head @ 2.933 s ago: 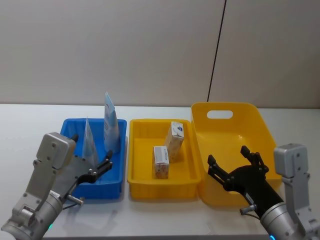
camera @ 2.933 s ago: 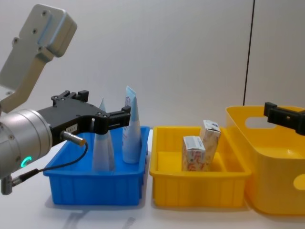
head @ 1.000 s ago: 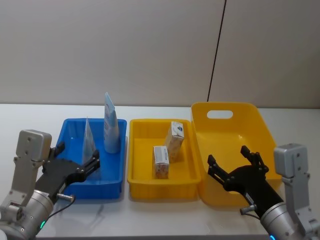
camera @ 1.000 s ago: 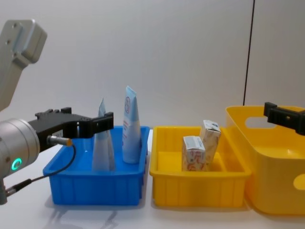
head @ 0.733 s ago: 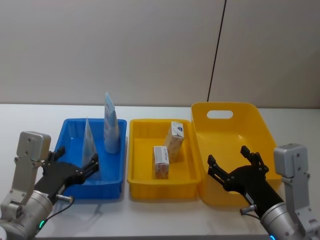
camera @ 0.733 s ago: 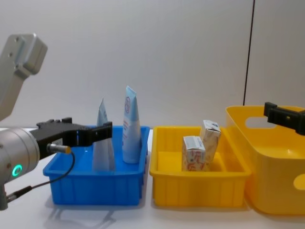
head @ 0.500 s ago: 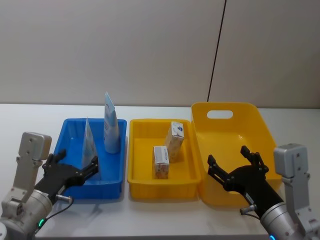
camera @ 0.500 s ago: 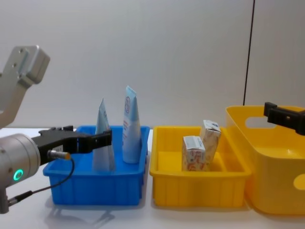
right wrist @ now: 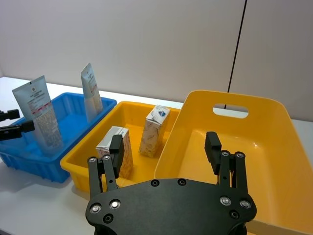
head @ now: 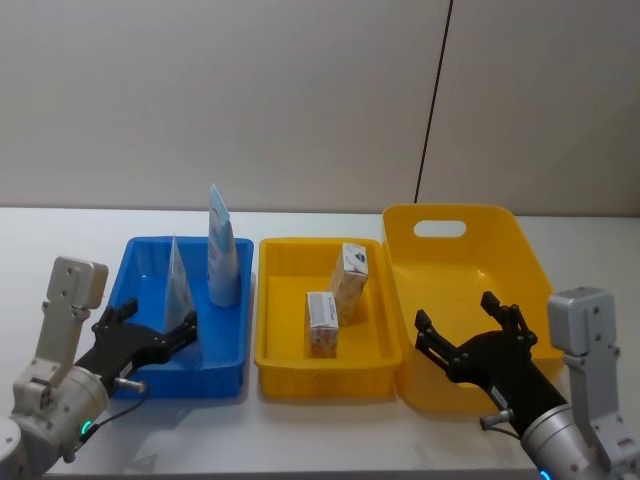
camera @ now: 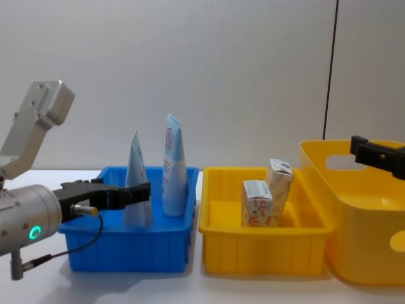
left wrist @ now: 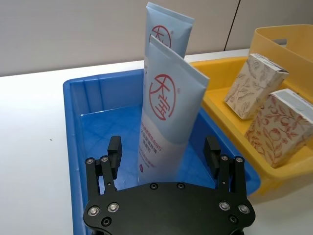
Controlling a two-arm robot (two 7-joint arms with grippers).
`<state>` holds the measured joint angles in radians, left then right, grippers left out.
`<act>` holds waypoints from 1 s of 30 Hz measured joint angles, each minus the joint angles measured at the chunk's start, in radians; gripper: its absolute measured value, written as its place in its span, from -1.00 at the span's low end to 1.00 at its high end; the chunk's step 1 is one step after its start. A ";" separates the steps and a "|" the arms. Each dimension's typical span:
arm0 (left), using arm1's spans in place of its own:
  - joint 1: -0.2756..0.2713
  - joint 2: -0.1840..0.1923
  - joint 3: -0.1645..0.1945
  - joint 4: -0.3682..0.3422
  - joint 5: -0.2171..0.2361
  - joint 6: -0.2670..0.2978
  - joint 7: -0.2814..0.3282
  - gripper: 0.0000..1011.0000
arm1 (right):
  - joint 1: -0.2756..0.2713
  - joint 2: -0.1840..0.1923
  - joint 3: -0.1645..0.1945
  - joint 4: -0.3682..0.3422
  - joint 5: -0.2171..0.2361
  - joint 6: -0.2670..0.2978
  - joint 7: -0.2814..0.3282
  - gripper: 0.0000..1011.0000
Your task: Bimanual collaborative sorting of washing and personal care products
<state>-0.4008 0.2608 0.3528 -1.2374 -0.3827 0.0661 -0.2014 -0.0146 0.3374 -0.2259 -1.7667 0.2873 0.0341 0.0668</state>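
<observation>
Two pale blue-and-white tubes with red circle logos stand upright in the blue bin point(head: 222, 380): the near tube point(head: 178, 282) point(left wrist: 166, 107) and the taller far tube point(head: 221, 250) point(left wrist: 168, 29). Two cream cartons point(head: 322, 322) point(head: 349, 278) stand in the shallow yellow tray point(head: 272, 300). My left gripper point(head: 155, 325) point(left wrist: 163, 149) is open at the bin's near left corner. The near tube stands just ahead of its fingers, ungripped. My right gripper point(head: 455, 312) point(right wrist: 165, 144) hangs open and holds nothing over the front wall of the deep yellow basket point(head: 500, 240).
Bin, tray and basket stand side by side on a white table point(head: 60, 240), with a grey wall behind. Bare tabletop lies left of the blue bin and in front of all three containers.
My left gripper has moved left and sunk lower, to the level of the near tube, staying open. The tubes, the cartons and my right gripper have not moved.
</observation>
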 joint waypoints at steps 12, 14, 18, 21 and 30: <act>-0.114 -0.048 -0.002 0.195 -0.001 -0.042 -0.050 0.98 | 0.000 0.000 0.000 0.000 0.000 0.000 0.000 0.98; -0.134 -0.056 -0.002 0.231 0.000 -0.049 -0.057 0.98 | 0.000 0.000 0.000 0.000 0.000 0.000 0.000 0.98; -0.171 -0.072 -0.003 0.300 0.002 -0.064 -0.071 0.98 | 0.000 0.000 0.000 0.000 0.000 0.000 0.000 0.98; -0.194 -0.083 -0.003 0.344 0.003 -0.076 -0.082 0.98 | 0.000 0.000 0.000 0.000 0.000 0.000 0.000 0.98; -0.240 -0.103 -0.004 0.429 0.006 -0.097 -0.102 0.79 | 0.000 0.000 0.000 0.000 0.000 0.000 0.000 0.98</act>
<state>-0.6405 0.1581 0.3483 -0.8079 -0.3765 -0.0310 -0.3035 -0.0146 0.3375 -0.2259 -1.7667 0.2874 0.0340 0.0668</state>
